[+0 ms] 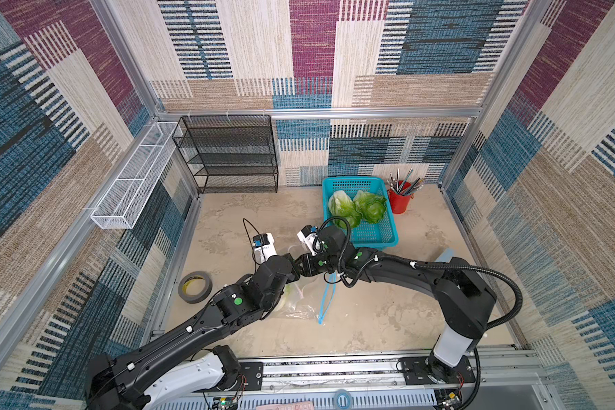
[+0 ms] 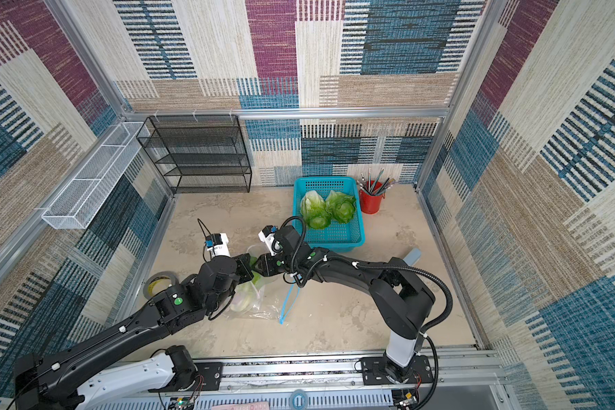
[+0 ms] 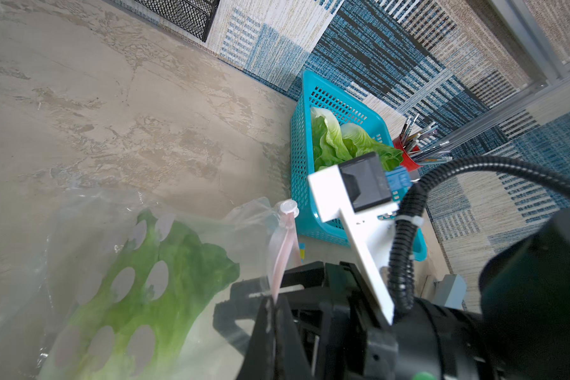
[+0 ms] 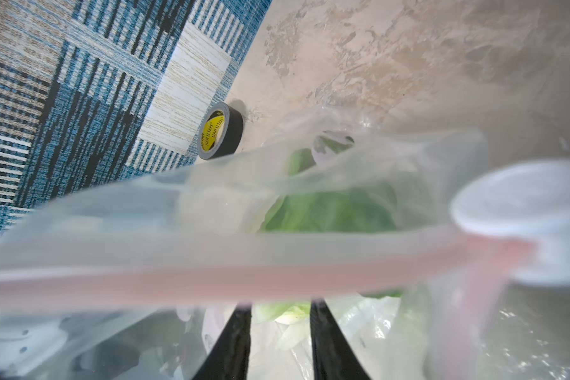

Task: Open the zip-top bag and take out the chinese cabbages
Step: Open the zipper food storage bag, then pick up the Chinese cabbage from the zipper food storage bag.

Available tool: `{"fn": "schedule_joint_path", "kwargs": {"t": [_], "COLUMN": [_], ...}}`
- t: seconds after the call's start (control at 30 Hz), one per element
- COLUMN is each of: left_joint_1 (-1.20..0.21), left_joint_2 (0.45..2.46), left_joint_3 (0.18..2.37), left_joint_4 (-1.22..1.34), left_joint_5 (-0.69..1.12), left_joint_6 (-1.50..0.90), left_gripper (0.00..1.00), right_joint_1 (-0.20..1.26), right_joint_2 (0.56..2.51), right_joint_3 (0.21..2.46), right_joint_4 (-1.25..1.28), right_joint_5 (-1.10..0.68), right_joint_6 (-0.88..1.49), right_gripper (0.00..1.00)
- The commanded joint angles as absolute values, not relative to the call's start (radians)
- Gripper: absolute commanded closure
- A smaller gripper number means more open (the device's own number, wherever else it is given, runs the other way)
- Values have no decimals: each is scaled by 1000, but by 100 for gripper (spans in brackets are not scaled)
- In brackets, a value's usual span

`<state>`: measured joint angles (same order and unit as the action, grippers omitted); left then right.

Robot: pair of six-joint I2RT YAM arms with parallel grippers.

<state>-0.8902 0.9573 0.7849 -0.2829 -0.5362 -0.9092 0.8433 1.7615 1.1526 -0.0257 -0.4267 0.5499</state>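
Pilot: Pink zip strip (image 4: 211, 273) is smeared right across my right wrist view, almost on the lens. The two black fingers of my right gripper (image 4: 280, 307) poke up beneath it. They stand moderately apart, and I can make out nothing clamped between them.

Spotter: And the left?

Pilot: My left gripper (image 3: 272, 306) is closed tight, pinching the rim of the zip-top bag (image 1: 299, 305) by that pink edge. The two grippers meet at the bag's far end, about mid-table (image 1: 387, 319).

Spotter: Where are the chinese cabbages?

Pilot: Two lie side by side in the teal basket (image 1: 352, 181), far and to the right. That's the left head (image 1: 339, 209) and the right head (image 1: 371, 207). The third cabbage (image 3: 165, 279) is inside the bag, its green leaves showing through the film.

Spotter: So which step is this?

Pilot: I'd say the last extraction. The mouth looks parted, and my right fingers sit at the opening.

Spotter: What does the next move need?

Pilot: The left has to hold the rim up and steady. The right should spread wider and slide in past the strip without snagging the film. Then it should close on the firmer pale base rather than the leaf tips and draw the head out toward the basket.
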Motion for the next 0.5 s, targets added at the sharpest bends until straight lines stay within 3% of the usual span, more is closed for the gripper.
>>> {"fn": "schedule_joint_path", "kwargs": {"t": [0.0,0.33,0.47], "left_joint_1": [-890,-893,-893], "left_joint_2": [952,950,957], "left_joint_3": [777,771,769], "left_joint_4": [-246,-232,-221], "left_joint_5": [-523,-522,-512], "left_joint_6": [-918,-911,-907], "left_gripper": [100,100,100], "right_joint_1": [845,847,846], "right_joint_2": [1778,1804,1837], "right_joint_3": [1149,1159,1179], "right_joint_4": [8,-25,-37], "right_joint_5": [-427,-388,-391], "right_joint_6": [578,578,572], "right_gripper": [57,30,28]}}
